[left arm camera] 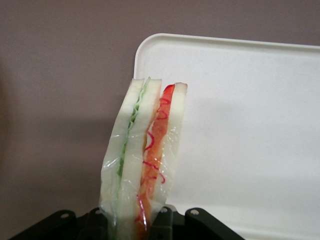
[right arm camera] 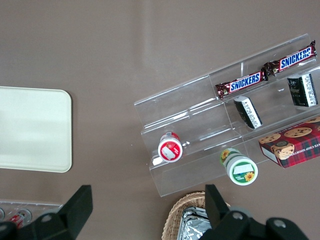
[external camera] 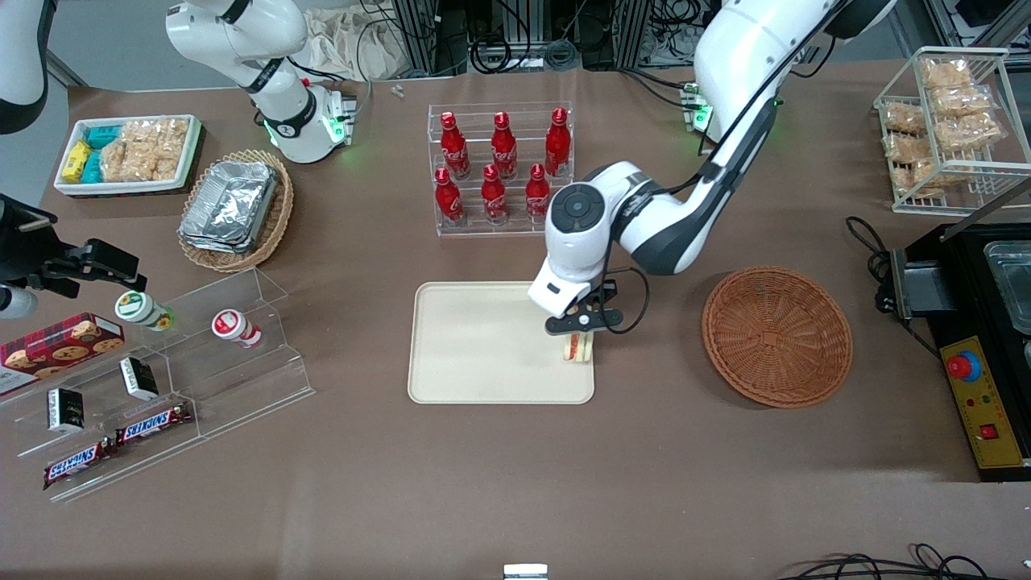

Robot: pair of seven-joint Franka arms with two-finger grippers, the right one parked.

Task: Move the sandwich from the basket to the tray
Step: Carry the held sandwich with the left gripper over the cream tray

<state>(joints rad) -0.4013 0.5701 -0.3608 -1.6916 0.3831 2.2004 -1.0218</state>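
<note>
My left gripper (external camera: 581, 329) is shut on the sandwich (external camera: 577, 347), a plastic-wrapped wedge of white bread with green and red filling layers. It holds the sandwich over the cream tray (external camera: 475, 346), at the tray's end nearest the basket. In the left wrist view the sandwich (left arm camera: 145, 160) stands on edge between the black fingers (left arm camera: 165, 225), above a rounded corner of the tray (left arm camera: 240, 125). The reddish-brown wicker basket (external camera: 776, 336) is empty and sits beside the tray, toward the working arm's end of the table.
A clear rack of red bottles (external camera: 499, 169) stands farther from the camera than the tray. A tan basket with foil containers (external camera: 236, 209), a white bin of snacks (external camera: 127, 153) and a clear stepped shelf (external camera: 161, 379) lie toward the parked arm's end. A control box (external camera: 979, 354) and wire rack (external camera: 950, 129) are past the basket.
</note>
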